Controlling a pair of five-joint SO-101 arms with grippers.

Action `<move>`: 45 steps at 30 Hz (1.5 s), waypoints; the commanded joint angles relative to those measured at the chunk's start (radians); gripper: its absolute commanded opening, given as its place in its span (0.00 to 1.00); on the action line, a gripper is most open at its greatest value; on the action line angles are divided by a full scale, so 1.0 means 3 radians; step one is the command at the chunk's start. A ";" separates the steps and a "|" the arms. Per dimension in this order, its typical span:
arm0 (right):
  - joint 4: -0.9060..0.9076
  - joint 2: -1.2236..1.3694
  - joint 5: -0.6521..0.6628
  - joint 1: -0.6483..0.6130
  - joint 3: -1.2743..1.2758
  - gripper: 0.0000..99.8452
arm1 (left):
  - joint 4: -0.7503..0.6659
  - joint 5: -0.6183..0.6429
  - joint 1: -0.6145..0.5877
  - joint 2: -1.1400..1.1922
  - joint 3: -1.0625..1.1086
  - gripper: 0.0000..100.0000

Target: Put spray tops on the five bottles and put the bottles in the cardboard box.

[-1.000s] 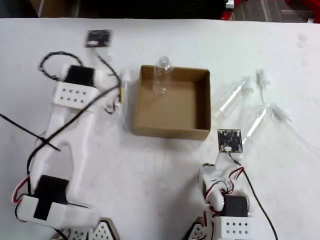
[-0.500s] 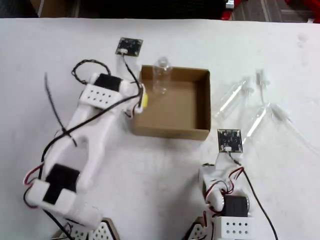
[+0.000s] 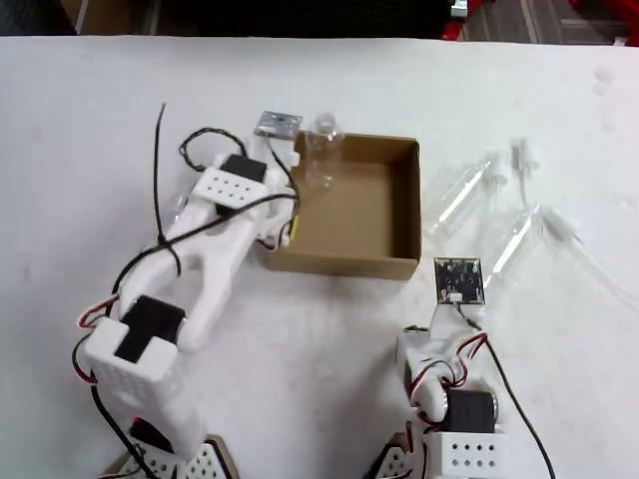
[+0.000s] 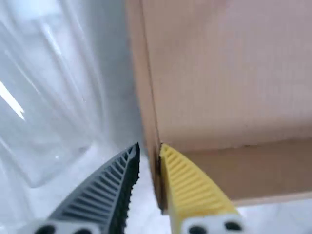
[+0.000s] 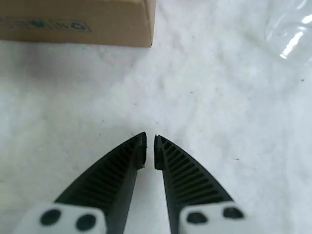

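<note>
Because the cardboard box point(image 4: 147, 87) wall runs between its fingertips, left gripper point(image 4: 147, 157) looks clamped on it, presumably steadying; right gripper point(image 5: 149, 146) closed, empty.

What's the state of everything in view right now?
box, upright, top open
bottle in box, against far wall
bottle right of box, lying on its side
bottle farther right, lying on its side
bottle beside left tool, outside box
left tool, shut on box wall
right tool, shut, empty
</note>
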 commanded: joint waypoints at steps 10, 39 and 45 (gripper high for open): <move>0.0028 -0.0008 -0.0020 0.0013 0.0031 0.01 | 0.0425 -0.0066 0.0161 -0.0023 -0.0133 0.08; 0.0028 -0.0008 -0.0020 0.0013 0.0031 0.01 | 0.0747 -0.1156 -0.0182 -0.0315 -0.0128 0.08; 0.0028 -0.0008 -0.0020 0.0013 0.0031 0.01 | 0.0757 -0.1187 -0.0151 -0.0335 -0.0123 0.09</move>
